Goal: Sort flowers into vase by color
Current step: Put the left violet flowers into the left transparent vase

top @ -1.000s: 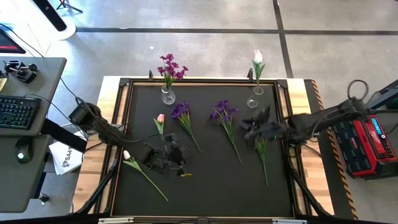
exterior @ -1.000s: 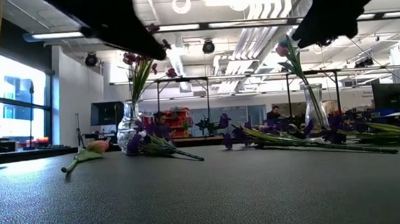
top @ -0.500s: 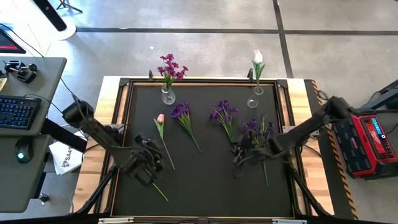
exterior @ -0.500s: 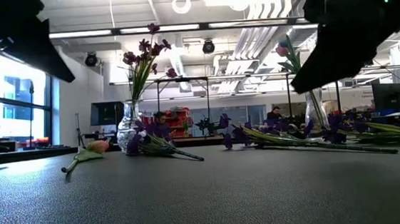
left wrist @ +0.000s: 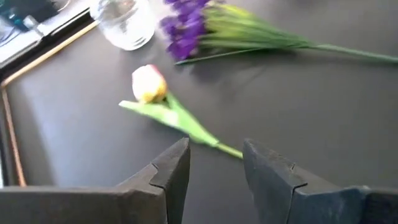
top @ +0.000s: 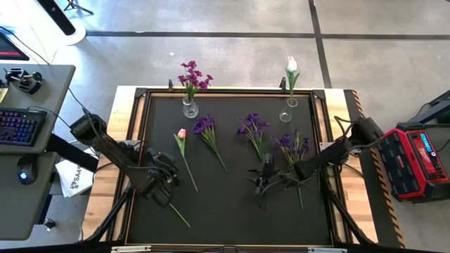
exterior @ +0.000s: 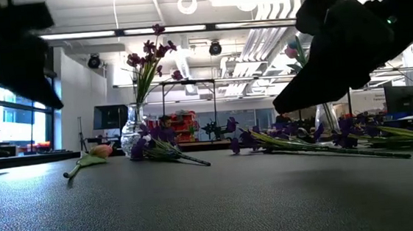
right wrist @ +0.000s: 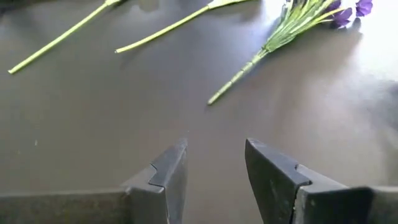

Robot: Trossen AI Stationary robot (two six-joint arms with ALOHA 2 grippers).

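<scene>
Hovering over the dark mat, the left gripper point(left wrist: 214, 165) is seen spread and empty, a pink tulip point(left wrist: 149, 85) just ahead. The right gripper point(right wrist: 214, 163) is likewise spread. Purple-bloomed flowers point(top: 254, 130) lie scattered — 2 vases point(top: 189, 107) hold others.

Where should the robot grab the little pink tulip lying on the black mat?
Probably on the thin green stem, below the leaves, coming straight down from above. The small pink tulip lies flat on the black mat, and its stem runs bare towards the open left gripper, so nothing crowds it there.
</scene>
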